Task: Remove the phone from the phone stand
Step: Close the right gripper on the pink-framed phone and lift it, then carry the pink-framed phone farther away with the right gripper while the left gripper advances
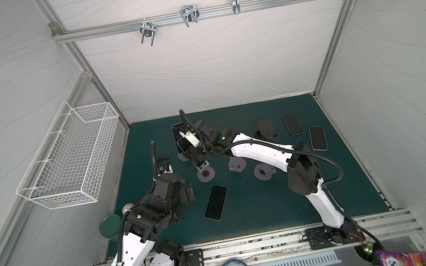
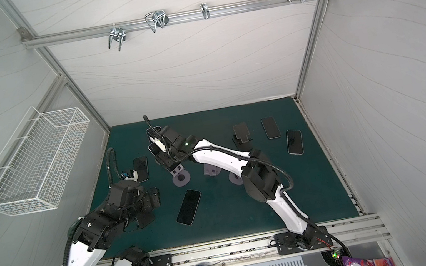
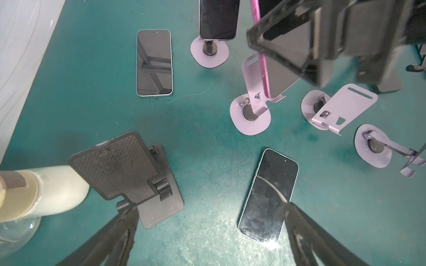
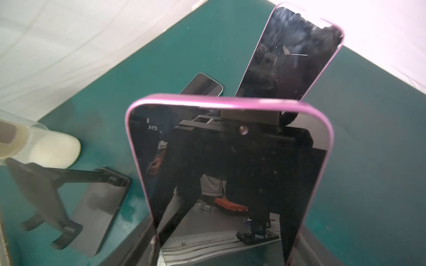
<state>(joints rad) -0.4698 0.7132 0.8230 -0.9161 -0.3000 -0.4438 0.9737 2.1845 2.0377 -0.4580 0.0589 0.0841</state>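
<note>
- Right gripper (image 1: 190,145) is pinching the pink-edged phone (image 4: 230,161) by its sides.
- The phone is leaning against the lilac phone stand (image 3: 250,76).
- Left gripper (image 3: 209,206) is hovering, spread wide, above the green mat (image 3: 207,161).

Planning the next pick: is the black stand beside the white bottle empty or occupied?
Empty: the black stand shows a bare textured plate.
</note>
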